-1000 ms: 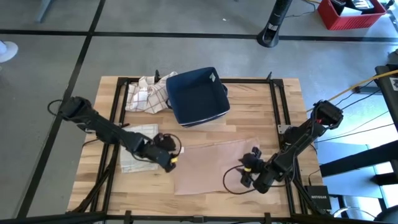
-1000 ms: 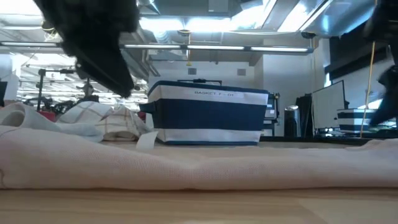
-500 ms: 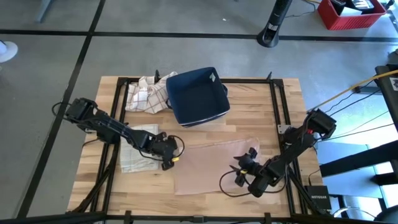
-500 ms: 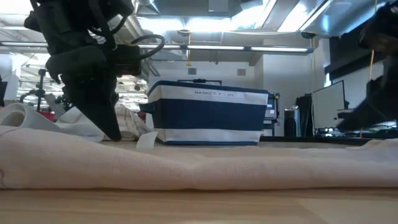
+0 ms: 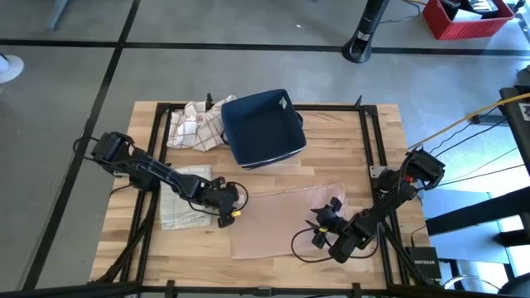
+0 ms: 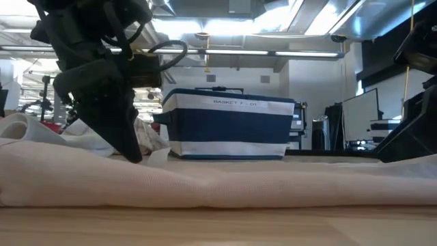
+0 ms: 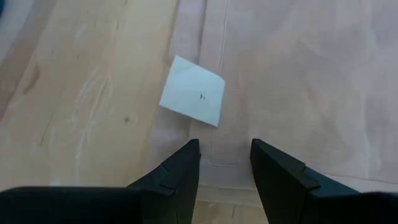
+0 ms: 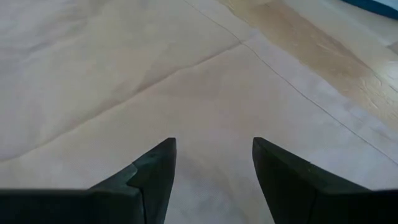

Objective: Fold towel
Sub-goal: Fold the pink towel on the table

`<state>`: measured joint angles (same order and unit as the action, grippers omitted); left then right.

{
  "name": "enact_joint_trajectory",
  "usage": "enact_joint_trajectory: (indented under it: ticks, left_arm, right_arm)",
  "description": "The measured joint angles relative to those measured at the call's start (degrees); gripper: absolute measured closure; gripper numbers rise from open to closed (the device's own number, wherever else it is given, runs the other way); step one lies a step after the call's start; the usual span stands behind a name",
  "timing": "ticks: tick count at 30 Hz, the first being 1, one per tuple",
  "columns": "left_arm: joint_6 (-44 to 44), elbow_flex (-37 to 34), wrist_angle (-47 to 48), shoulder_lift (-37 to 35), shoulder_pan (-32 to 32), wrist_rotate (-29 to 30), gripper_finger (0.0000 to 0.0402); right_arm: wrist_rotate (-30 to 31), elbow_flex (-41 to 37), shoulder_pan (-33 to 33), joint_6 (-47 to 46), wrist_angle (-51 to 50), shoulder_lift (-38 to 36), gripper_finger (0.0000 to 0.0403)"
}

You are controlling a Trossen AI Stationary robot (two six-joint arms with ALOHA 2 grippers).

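On the wooden table (image 5: pixel 331 132) the pink towel (image 5: pixel 277 219) lies flat before us, our left gripper (image 5: pixel 222 204) and right gripper (image 5: pixel 325 225) parted, empty, over opposite edges, seemingly to pinch them.

- The blue and white basket (image 6: pixel 229 127) carries one line of dark printed letters on its upper white band, seen in the low view. It seems to read "BASKET 7 - 01", but the last characters are too small to be certain.
- The white tag (image 7: pixel 192 99) sewn at the edge of the pink towel (image 7: pixel 298 81) has one very small dark mark in the left wrist view. It cannot be read.
- No other text, brand or number is readable in these views, except "NETGEAR" on the black box at the lower right of the high view.
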<state>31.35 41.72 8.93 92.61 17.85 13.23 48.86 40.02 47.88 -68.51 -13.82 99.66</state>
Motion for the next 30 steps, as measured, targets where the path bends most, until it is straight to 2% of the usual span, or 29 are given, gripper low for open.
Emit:
enact_joint_trajectory:
  ticks: [8, 30]
  left_arm:
    - [2.4, 0.7, 4.5, -1.2, 0.0, 0.3, 0.0265]
    - [3.0, -0.1, -1.7, -0.5, 0.0, -6.0, 0.0265]
  right_arm:
    - [0.0, 0.0, 0.0, 0.0, 0.0, 0.0, 0.0189]
    - [0.0, 0.0, 0.0, 1.0, 0.1, 0.0, 0.0189]
